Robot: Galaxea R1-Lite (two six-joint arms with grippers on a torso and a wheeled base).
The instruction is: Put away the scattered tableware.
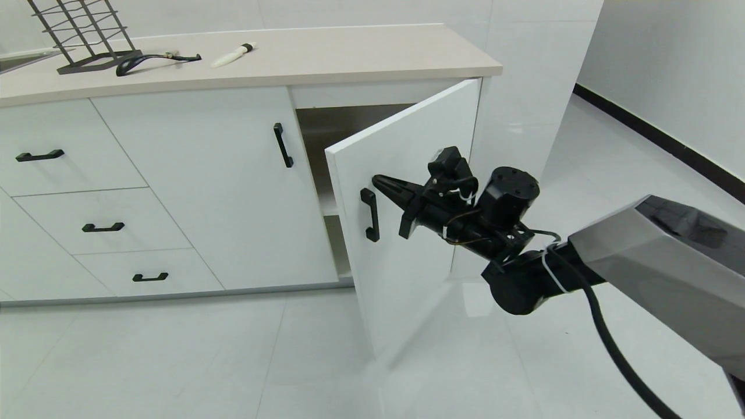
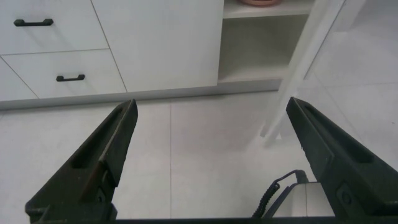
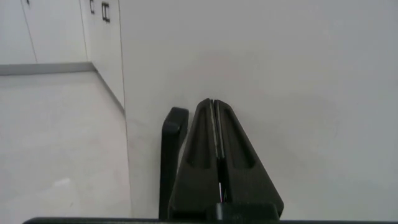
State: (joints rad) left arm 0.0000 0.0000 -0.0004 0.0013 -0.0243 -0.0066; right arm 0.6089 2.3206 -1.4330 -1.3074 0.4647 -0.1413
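On the beige countertop [image 1: 349, 52] lie a white-handled utensil [image 1: 233, 56] and a black long-handled utensil [image 1: 157, 58], beside a black wire rack [image 1: 81, 35]. The right-hand cabinet door [image 1: 407, 134] stands partly open. My right gripper [image 1: 381, 183] is shut and empty, its tip just beside the door's black handle [image 1: 370, 215]. In the right wrist view the shut fingers [image 3: 205, 137] rest close to the door face next to that handle [image 3: 169, 162]. My left gripper [image 2: 211, 104] hangs open and empty above the floor, facing the open cabinet [image 2: 261, 50].
A pinkish dish [image 2: 258, 2] sits on the cabinet's upper shelf. Drawers with black handles [image 1: 103, 227] fill the left side of the unit. A sink edge [image 1: 23, 58] shows at far left. White tiled floor [image 1: 174, 349] spreads in front.
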